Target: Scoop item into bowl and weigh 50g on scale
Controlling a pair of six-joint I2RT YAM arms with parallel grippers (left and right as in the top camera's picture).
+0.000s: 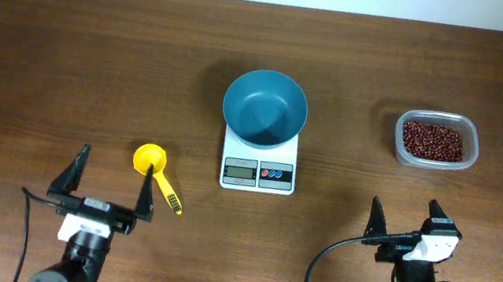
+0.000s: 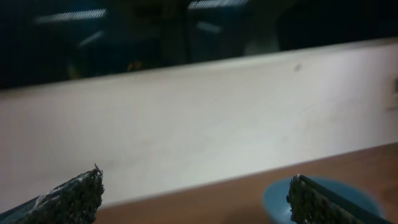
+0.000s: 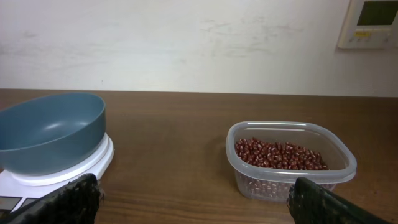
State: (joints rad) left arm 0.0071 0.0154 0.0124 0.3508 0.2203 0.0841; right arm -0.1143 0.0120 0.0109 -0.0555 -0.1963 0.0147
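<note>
The teal-blue bowl (image 1: 265, 109) stands on the white scale (image 1: 258, 167) at mid table; both show at the left of the right wrist view, bowl (image 3: 50, 132) on scale (image 3: 81, 167). The reddish-brown beans (image 1: 433, 141) lie in a clear plastic tub (image 1: 434, 161) at the right, also in the right wrist view (image 3: 280, 154). A yellow scoop (image 1: 157, 172) lies left of the scale. My left gripper (image 1: 113, 183) is open and empty beside the scoop's handle. My right gripper (image 1: 408, 222) is open and empty, in front of the tub. The left wrist view shows the bowl's rim (image 2: 277, 196).
The clear tub (image 3: 290, 180) stands right of the scale with bare wood between them. A pale wall runs behind the table's far edge. A black cable (image 1: 322, 274) loops beside the right arm's base.
</note>
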